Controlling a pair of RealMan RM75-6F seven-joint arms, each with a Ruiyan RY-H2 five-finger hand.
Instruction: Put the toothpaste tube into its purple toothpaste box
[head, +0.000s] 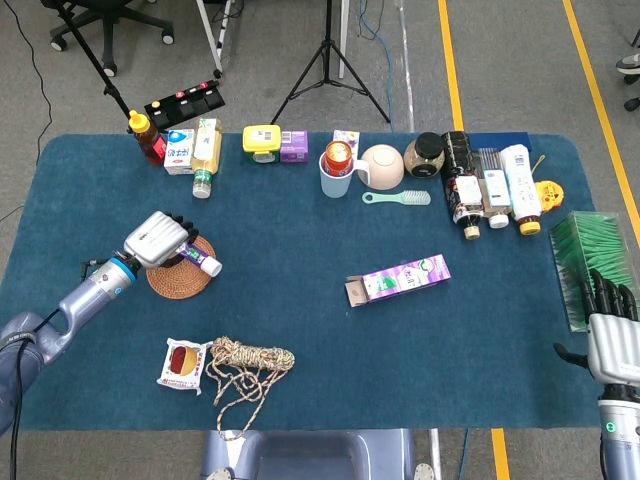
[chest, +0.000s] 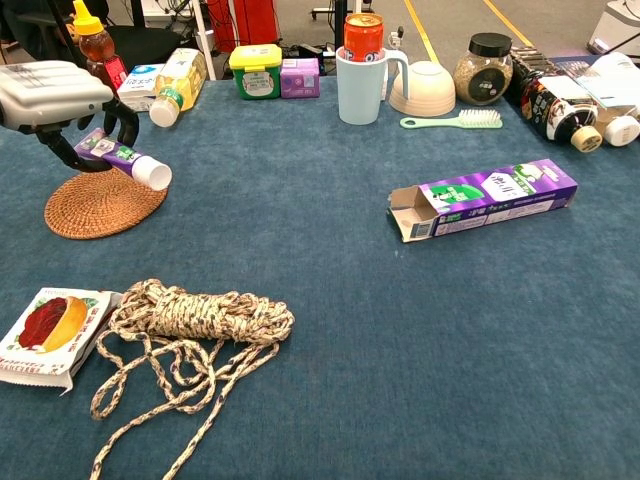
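The toothpaste tube (chest: 125, 159) is gripped in the left robot hand (chest: 55, 95), fingers curled around it, and is shown by the chest view to be lifted clear above the woven coaster (chest: 95, 205). The purple toothpaste box (head: 398, 279) is laid mid-worktop, well apart, its flap end open and nothing seen inside. Only the head view shows the right robot hand (head: 611, 325), held at the worktop's right edge with fingers spread, holding nothing.

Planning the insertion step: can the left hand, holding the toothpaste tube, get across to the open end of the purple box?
Probably yes. The left hand holds the toothpaste tube above the wicker coaster, and the box has its open flaps facing that side, with only bare cloth between. Whether the arm stretches that far is uncertain.
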